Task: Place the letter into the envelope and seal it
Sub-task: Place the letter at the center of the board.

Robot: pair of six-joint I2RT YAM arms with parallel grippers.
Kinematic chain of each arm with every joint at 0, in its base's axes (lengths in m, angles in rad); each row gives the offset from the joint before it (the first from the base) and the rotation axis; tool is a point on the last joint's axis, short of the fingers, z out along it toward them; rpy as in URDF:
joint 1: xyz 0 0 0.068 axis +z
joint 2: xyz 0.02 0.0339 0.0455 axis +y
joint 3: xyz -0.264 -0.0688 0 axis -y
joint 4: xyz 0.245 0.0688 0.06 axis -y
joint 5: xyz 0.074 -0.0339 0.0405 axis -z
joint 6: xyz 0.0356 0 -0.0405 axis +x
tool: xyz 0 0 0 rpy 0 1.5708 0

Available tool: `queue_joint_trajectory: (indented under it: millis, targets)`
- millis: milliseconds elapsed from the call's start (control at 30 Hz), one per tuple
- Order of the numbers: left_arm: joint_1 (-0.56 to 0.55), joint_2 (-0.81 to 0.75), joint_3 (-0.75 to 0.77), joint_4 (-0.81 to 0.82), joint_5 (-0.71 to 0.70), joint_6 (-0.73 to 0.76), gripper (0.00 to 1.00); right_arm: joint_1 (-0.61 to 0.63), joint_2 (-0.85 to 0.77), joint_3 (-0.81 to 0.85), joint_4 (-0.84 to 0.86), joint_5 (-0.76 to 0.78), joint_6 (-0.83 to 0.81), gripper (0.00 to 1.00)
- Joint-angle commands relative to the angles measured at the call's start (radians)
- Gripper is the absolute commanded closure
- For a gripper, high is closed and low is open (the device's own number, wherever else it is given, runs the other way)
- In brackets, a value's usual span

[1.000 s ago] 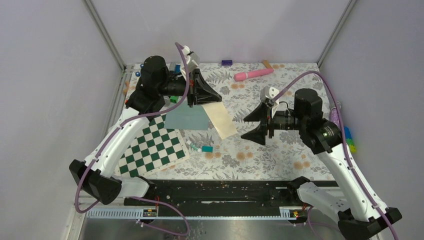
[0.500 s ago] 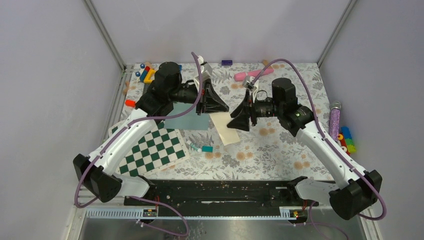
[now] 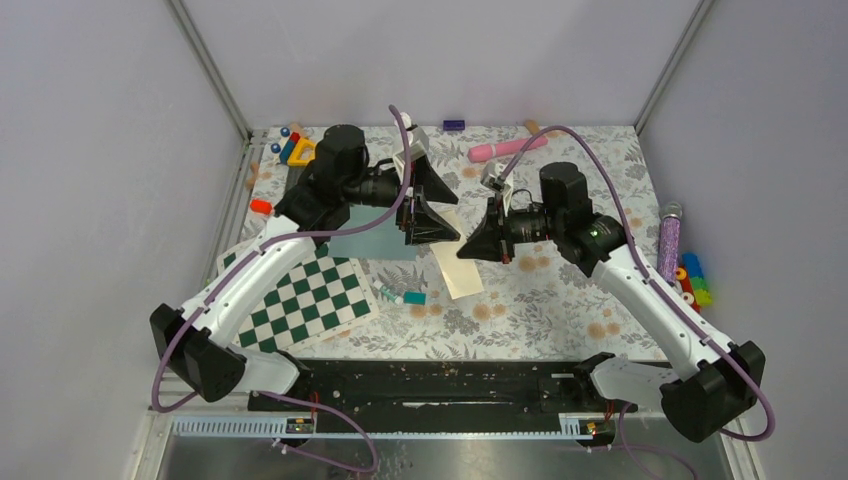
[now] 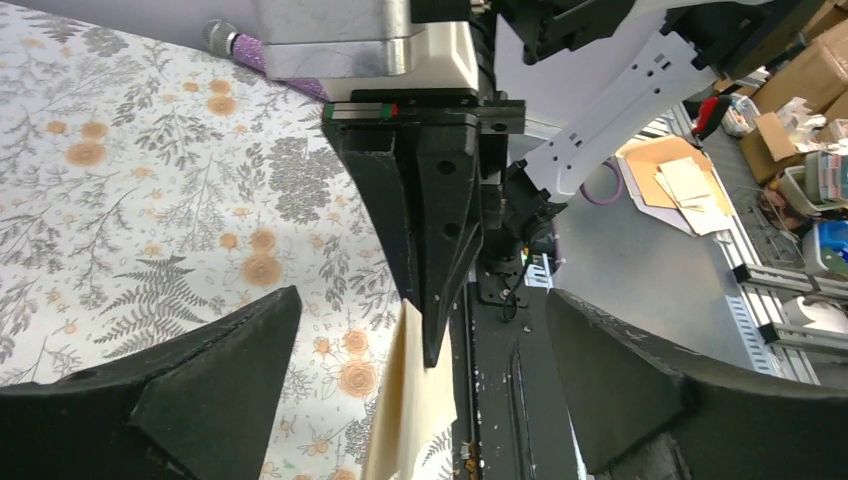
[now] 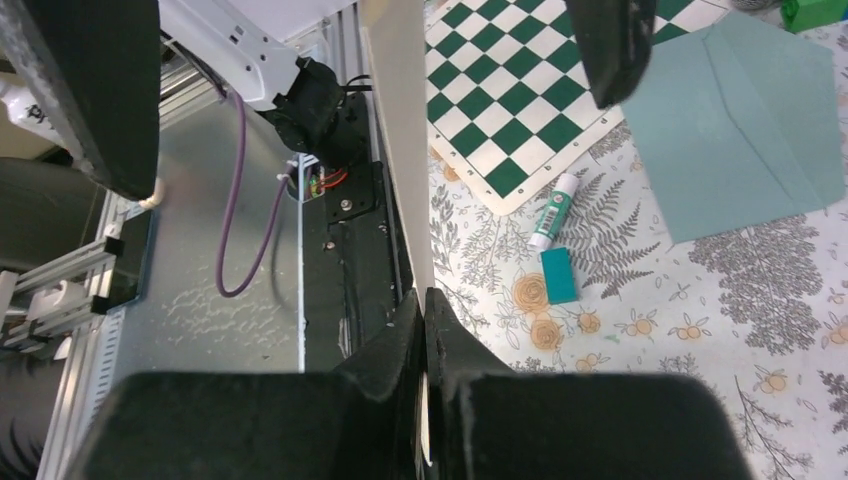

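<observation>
Top external view: letter pinched in my right gripper, left gripper spread around it, envelope waiting.

From the left, the checkerboard lies by my left arm. The envelope rests flat on the floral table just beyond it, partly under that arm. A glue stick and a teal block crowd the envelope's near edge. My left gripper hovers with jaws spread wide on either side of the letter and touches nothing, so I judge that only one hand carries the sheet. My right gripper has its fingers pressed together on the letter's long side edge, and the sheet reaches from them between the left gripper's jaws. I cannot tell whether its lower edge touches the table. Bare table on the near side of the letter offers the freest room for swinging it toward the envelope.
</observation>
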Motion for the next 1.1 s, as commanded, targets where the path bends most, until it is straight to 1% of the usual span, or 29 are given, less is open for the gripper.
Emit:
queue_joint_trajectory:
  millis: [0,100,200,333,400,467,500,533,633,767,933,967,1067]
  targets:
    - [0.040,-0.037,0.033,0.011,-0.027,0.009,0.01,-0.005,-0.036,0.017,-0.067,0.067,-0.041,1.00]
    - [0.125,-0.082,0.024,0.036,-0.025,-0.015,0.01,-0.042,-0.029,0.014,-0.107,0.103,-0.043,1.00]
    - [0.222,-0.132,0.005,0.033,-0.038,-0.004,0.01,-0.093,-0.001,0.002,-0.155,0.153,-0.035,1.00]
    - [0.326,-0.157,-0.028,-0.051,-0.075,0.085,0.01,-0.154,0.069,-0.003,-0.225,0.278,-0.031,1.00]
    - [0.363,-0.152,-0.038,-0.117,-0.103,0.147,0.01,-0.184,0.111,0.008,-0.265,0.372,-0.034,1.00]
    - [0.387,-0.140,-0.038,-0.205,-0.151,0.239,0.01,-0.204,0.161,0.034,-0.315,0.477,-0.059,1.00]
    - [0.390,-0.135,-0.042,-0.234,-0.173,0.269,0.01,-0.217,0.190,0.042,-0.330,0.505,-0.066,1.00]
    - [0.394,-0.130,-0.049,-0.253,-0.227,0.291,0.01,-0.231,0.220,0.047,-0.342,0.526,-0.068,1.00]
    - [0.402,-0.116,-0.086,-0.277,-0.293,0.348,0.01,-0.271,0.328,0.058,-0.362,0.522,-0.061,1.00]
    - [0.402,-0.090,-0.136,-0.276,-0.320,0.419,0.01,-0.309,0.458,0.098,-0.429,0.474,-0.058,1.00]
    - [0.402,0.005,-0.099,-0.276,-0.344,0.502,0.01,-0.361,0.519,0.106,-0.454,0.478,-0.060,0.99]
    - [0.402,0.032,-0.084,-0.275,-0.350,0.515,0.01,-0.372,0.522,0.105,-0.454,0.488,-0.057,0.94]
    - [0.401,0.123,-0.027,-0.276,-0.365,0.548,0.01,-0.388,0.527,0.102,-0.451,0.519,-0.055,0.75]
